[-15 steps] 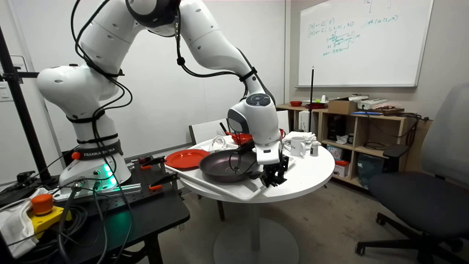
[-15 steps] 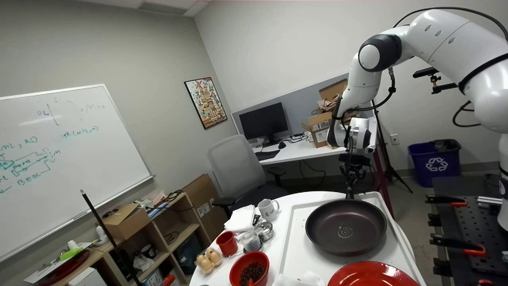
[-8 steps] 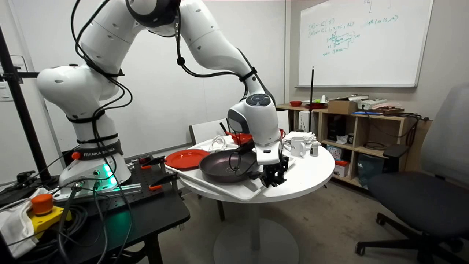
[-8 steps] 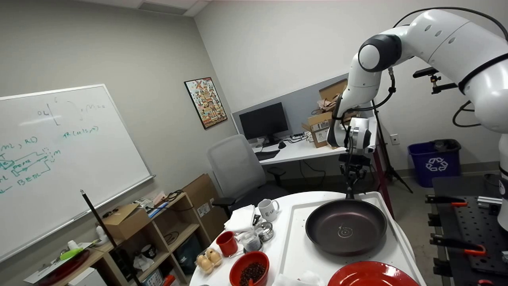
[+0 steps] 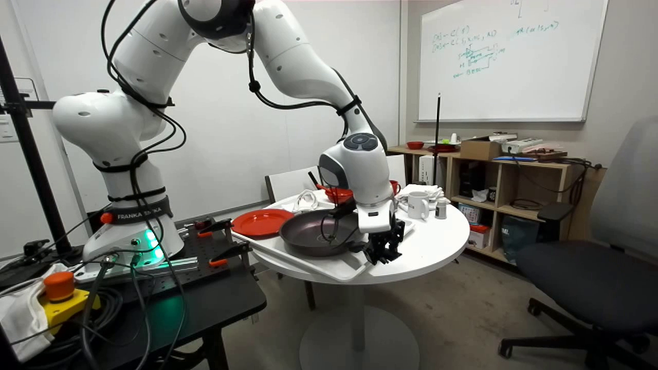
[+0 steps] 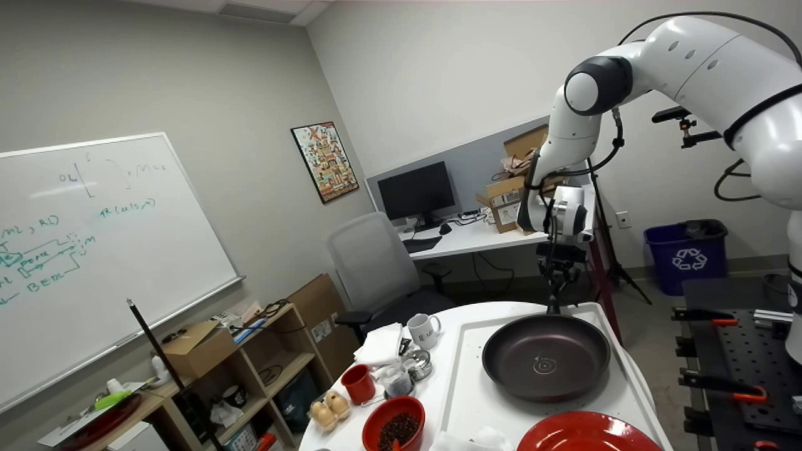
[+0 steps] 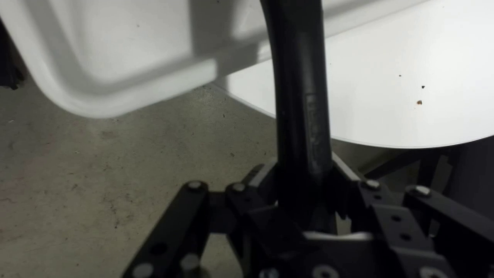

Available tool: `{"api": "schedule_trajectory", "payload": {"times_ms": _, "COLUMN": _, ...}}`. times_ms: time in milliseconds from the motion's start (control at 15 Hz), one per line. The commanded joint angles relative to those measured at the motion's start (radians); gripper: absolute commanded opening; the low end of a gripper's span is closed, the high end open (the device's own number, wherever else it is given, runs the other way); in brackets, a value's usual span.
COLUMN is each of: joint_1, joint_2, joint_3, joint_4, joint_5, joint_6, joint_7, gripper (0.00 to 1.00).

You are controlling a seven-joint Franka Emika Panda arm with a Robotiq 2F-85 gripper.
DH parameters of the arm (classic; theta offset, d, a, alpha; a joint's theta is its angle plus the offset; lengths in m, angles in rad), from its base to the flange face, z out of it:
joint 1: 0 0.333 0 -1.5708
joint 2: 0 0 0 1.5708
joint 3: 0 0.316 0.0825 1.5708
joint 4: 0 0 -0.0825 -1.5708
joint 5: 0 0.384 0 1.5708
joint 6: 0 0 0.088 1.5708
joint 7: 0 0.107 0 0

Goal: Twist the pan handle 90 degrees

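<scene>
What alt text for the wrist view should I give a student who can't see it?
The black gripper is shut on the dark pan handle, which runs up and out of the frame's top. Beyond it lie the corner of a white tray, a white table and grey floor.

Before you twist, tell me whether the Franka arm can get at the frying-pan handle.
Yes, apparently: the gripper looks closed on the frying-pan handle, nothing else visible between its jaws.

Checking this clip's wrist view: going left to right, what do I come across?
Rounded corner of the white tray → black pan handle → small specks on the white tabletop.
</scene>
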Motion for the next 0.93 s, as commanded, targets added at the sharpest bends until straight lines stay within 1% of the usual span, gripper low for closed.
{"api": "schedule_trajectory", "payload": {"times_ms": 0, "joint_1": 0.002, "joint_2": -0.002, "joint_3": -0.022, "joint_4": 0.018, "joint_5": 0.065, "joint_6": -0.032, "joint_7": -0.035, "gripper": 0.08}}
{"api": "schedule_trajectory", "payload": {"times_ms": 400, "joint_1": 0.010, "joint_2": 0.007, "joint_3": -0.055, "joint_4": 0.038, "joint_5": 0.115, "joint_6": -0.066, "joint_7": -0.040, "gripper": 0.08}}
{"api": "schedule_trajectory", "payload": {"times_ms": 867, "joint_1": 0.015, "joint_2": 0.026, "joint_3": -0.072, "joint_4": 0.062, "joint_5": 0.172, "joint_6": -0.094, "joint_7": -0.028, "gripper": 0.08}}
